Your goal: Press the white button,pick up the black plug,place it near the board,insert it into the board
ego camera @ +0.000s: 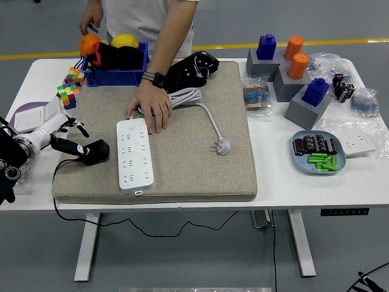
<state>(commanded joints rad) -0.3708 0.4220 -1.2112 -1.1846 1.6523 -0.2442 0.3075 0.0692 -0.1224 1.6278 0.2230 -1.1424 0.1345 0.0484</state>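
1. Low at the left edge of the grey mat (200,170), the black plug (94,151) rests by the open left hand (61,135).
2. Just right of it lies the white power strip (134,155).
3. A person's hand (149,106) presses the strip's far end.
4. Beyond, a white plug (223,146) lies loose on the mat, on the white counter (273,182).

Even, bright overhead light flooding scene; no dim corners. Shadows staying soft and short: faint one lying under mat (182,176) edge, another under strip (135,156) near end. White table (285,176) reading close to overexposed, detail thinning at right side. Mild glare showing on plastic bags (364,100). Focus holding sharp across centre; left hand (58,131) at frame edge looking slightly soft. Slight wide-angle bowing showing along table's far edge.
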